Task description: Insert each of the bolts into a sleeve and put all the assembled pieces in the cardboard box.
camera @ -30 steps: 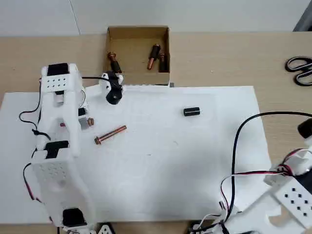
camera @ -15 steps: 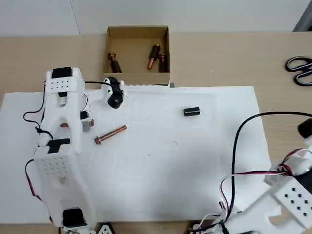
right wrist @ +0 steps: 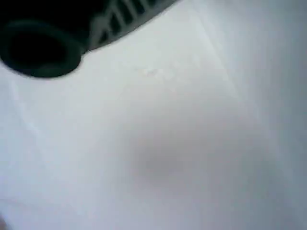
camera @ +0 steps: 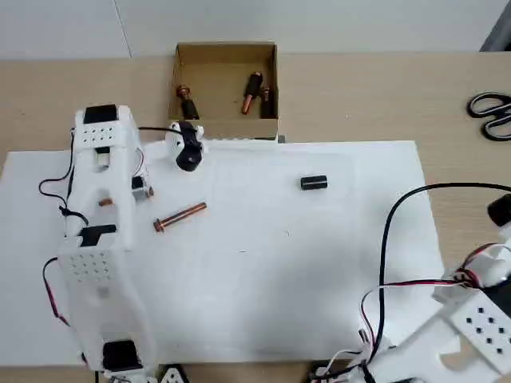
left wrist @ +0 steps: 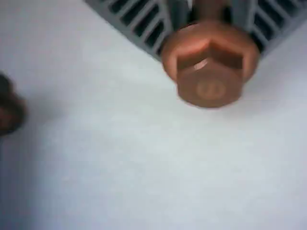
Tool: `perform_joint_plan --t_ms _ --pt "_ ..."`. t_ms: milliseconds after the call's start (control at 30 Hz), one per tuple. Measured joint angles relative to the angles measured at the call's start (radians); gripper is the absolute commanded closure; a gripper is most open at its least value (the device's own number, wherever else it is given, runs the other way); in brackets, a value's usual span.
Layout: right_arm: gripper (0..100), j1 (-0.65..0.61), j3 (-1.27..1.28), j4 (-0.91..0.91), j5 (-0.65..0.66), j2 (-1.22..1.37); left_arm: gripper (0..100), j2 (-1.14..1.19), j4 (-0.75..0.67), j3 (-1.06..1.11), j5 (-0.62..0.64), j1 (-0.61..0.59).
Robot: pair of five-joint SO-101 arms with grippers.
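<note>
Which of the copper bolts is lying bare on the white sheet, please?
The bolt beside the left arm; others are in the cardboard box or the left gripper.

no legible text, labels, numbers or signs on anything

Two bare bolts: a held bolt clamped in the left gripper, and a loose bolt flat on the one white sheet, just beside that gripper. One loose sleeve, well apart from it. One cardboard box near the gripper, holding two assembled pieces, possibly a third, hard to tell. One pair of scissors, far off.
</note>
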Motion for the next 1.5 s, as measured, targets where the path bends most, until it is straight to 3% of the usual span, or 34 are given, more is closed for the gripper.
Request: perform_joint_plan --t_ms 333,500,700,900,1133,1300,1500 --pt "99.3 0.0 0.0 0.0 0.0 -0.017 99 0.0 0.015 -0.227 0.08 0.021" --pt "99.5 -0.097 0.0 0.0 0.0 -0.129 99 0.002 0.023 -0.341 0.293 0.032" --pt "99.5 -0.325 0.0 0.0 0.0 -0.278 99 -0.048 0.025 -0.397 0.706 0.091" --pt "99.5 -0.379 0.0 0.0 0.0 -0.331 99 -0.305 0.026 -0.258 0.991 0.164" --pt "99.5 -0.379 0.0 0.0 0.0 -0.336 99 -0.681 0.026 -0.005 1.109 0.253" --pt "99.5 -0.379 0.0 -0.031 0.0 -0.336 99 -0.893 0.026 0.104 1.212 0.245" --pt "99.5 -0.391 0.0 -0.092 0.0 -0.336 99 -1.054 0.026 0.121 1.378 0.153"
